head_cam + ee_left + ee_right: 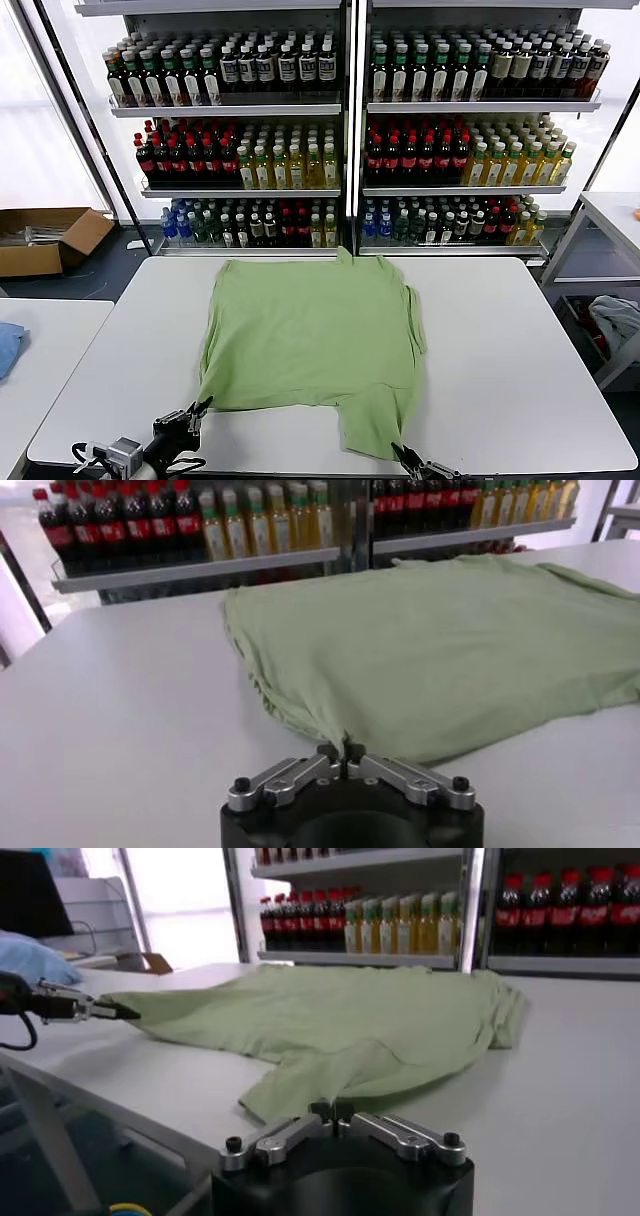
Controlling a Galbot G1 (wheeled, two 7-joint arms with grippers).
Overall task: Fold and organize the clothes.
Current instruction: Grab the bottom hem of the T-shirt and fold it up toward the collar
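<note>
Light green shirt (312, 345) spread flat, back up, on the white worktop (520, 350), collar end toward the right, hem edge toward the left. Long axis running left to right across the table, so both near corners within reach.

Left gripper (200, 409) at the near left hem corner, jaws together, clamped on the fabric edge; confirmed in the left wrist view, where a pinch of cloth rises between the closed tips of the left gripper (345, 752). Right gripper (405, 459) at the near right corner, on the lower flap of fabric that juts toward the robot; jaws likewise together at that flap's edge, right gripper (335, 1112) seen pinching it in its own view.

Cloth lying wholly ahead of both jaws; likely next move letting go of the cloth at the near edge.

Head view: whole outline and both grips at once. Right wrist view: left gripper far off at its corner, plus a blue cloth (30, 956) on a side table. Printed graphic and buttons not visible anywhere.
</note>
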